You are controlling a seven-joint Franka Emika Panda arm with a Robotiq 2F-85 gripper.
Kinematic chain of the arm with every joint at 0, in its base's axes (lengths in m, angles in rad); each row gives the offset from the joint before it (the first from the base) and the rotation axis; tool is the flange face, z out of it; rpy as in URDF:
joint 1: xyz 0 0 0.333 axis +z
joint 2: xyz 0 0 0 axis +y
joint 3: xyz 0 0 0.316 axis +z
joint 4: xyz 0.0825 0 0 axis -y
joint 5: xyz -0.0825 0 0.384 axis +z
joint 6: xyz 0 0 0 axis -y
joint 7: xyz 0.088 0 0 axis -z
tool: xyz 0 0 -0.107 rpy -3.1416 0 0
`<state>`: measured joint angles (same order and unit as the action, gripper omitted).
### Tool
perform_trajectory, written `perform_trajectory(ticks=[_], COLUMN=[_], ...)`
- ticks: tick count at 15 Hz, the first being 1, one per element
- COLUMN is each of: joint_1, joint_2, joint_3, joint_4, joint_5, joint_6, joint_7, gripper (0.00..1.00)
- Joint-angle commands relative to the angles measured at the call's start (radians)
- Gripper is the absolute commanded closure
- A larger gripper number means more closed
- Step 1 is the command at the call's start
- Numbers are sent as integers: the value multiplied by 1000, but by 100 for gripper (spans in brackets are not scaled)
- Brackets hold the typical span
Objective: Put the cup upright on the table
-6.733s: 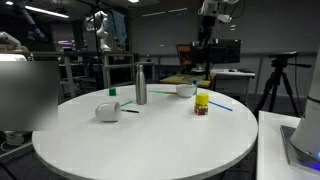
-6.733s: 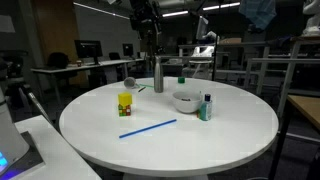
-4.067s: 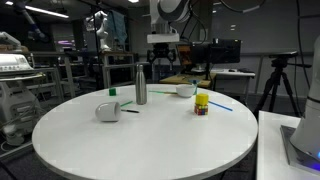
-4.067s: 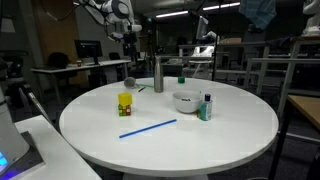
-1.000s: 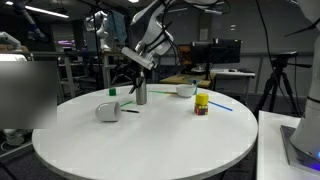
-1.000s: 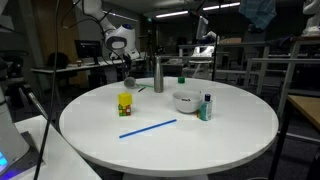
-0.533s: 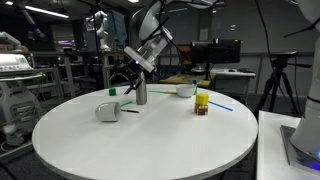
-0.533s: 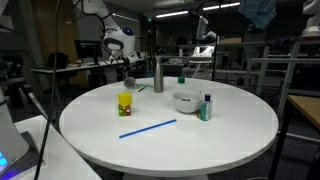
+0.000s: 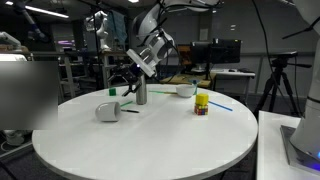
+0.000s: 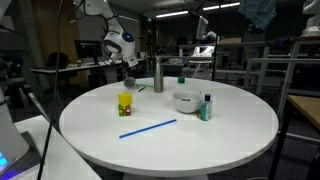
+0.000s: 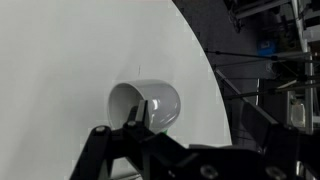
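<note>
The cup (image 9: 108,111) is whitish-grey and lies on its side on the round white table (image 9: 150,140), left of the steel bottle (image 9: 140,88). In an exterior view it shows small at the table's far edge (image 10: 129,83). In the wrist view the cup (image 11: 150,100) lies with its mouth towards the lower left. My gripper (image 9: 128,74) hangs above the table just behind the cup, beside the bottle, and also shows in an exterior view (image 10: 123,68). In the wrist view the gripper (image 11: 190,118) is open and empty; one fingertip (image 11: 137,112) overlaps the lower rim of the cup's mouth.
A low white bowl (image 9: 186,90), a yellow toy (image 9: 202,104) and a blue straw (image 10: 148,128) lie on the table. A small bottle (image 10: 206,108) stands by the bowl (image 10: 185,101). The table's edge (image 11: 205,60) runs close behind the cup.
The arm has swung down from high above the far side to just over the cup and bottle. In the last second it has shifted only slightly. The cup has not moved.
</note>
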<state>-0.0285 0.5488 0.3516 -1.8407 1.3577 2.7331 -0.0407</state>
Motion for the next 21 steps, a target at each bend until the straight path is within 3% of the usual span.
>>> perform_trajectory(ticks=[1,5,13,14,21], joint_1=[-35,-34,-46,23,84], joint_2=[53,93,159,157,192], joint_3=[30,18,19,-64,-157], joint_4=[51,67,118,133,180], joint_5=[116,173,183,219,257], joint_6=[-21,-46,-110,-157,-268], joint_7=[-128,-190,-227,-230,-235], gripper=[0,0,0,0,0])
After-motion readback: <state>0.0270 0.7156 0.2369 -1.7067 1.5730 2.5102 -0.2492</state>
